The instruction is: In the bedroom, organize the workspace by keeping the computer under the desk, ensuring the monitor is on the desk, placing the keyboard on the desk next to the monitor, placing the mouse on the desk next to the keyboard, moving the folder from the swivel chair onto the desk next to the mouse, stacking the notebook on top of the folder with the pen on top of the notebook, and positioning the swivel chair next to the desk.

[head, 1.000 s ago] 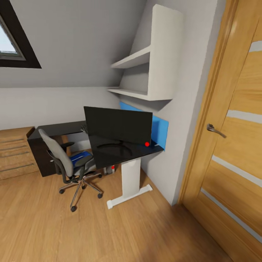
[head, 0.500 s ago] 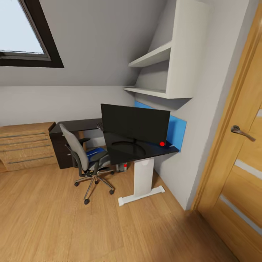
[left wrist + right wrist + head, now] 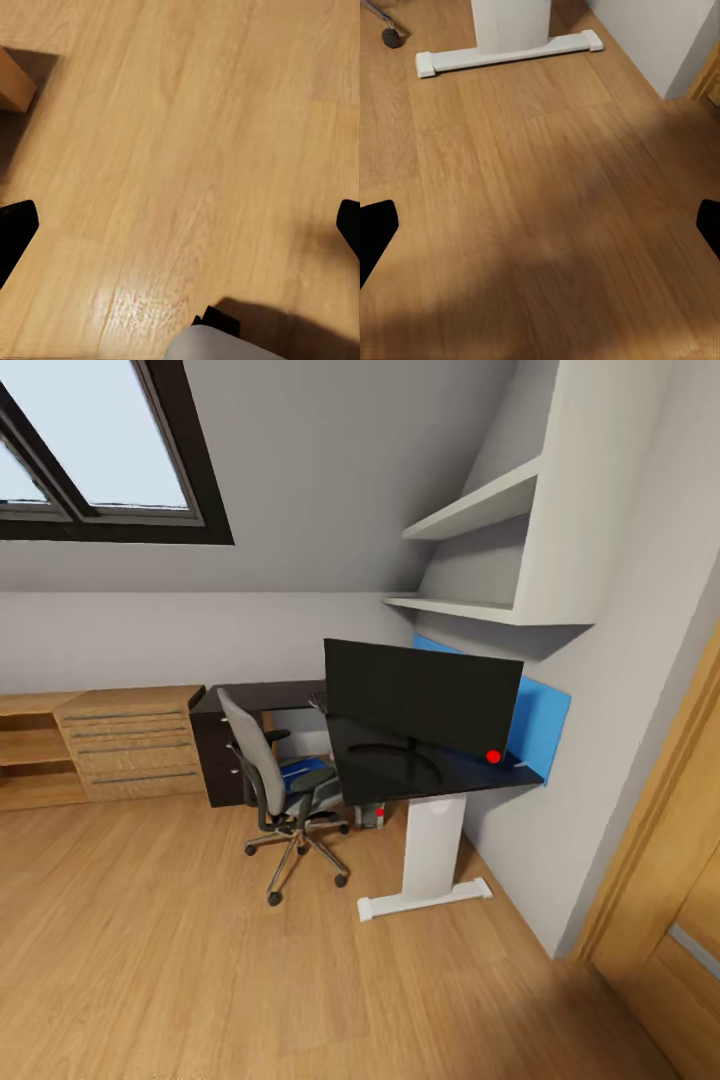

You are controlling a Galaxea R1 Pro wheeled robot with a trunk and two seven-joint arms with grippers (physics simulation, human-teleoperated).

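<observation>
Blocking the desk (image 3: pixel 400 775): swivel chair (image 3: pixel 265 775) with folder (image 3: pixel 300 772); both hands (image 3: pixel 180 225) (image 3: pixel 540 225) wide open, empty.

View has swung left: door (image 3: pixel 670 860) slides to right edge, handle now out of frame; skylight (image 3: pixel 95 450) mostly revealed; dresser (image 3: pixel 130 745) fully in view. Desk (image 3: pixel 440 772), monitor (image 3: pixel 420 700), chair (image 3: pixel 275 785) sit further right (camera motion, not theirs).
</observation>
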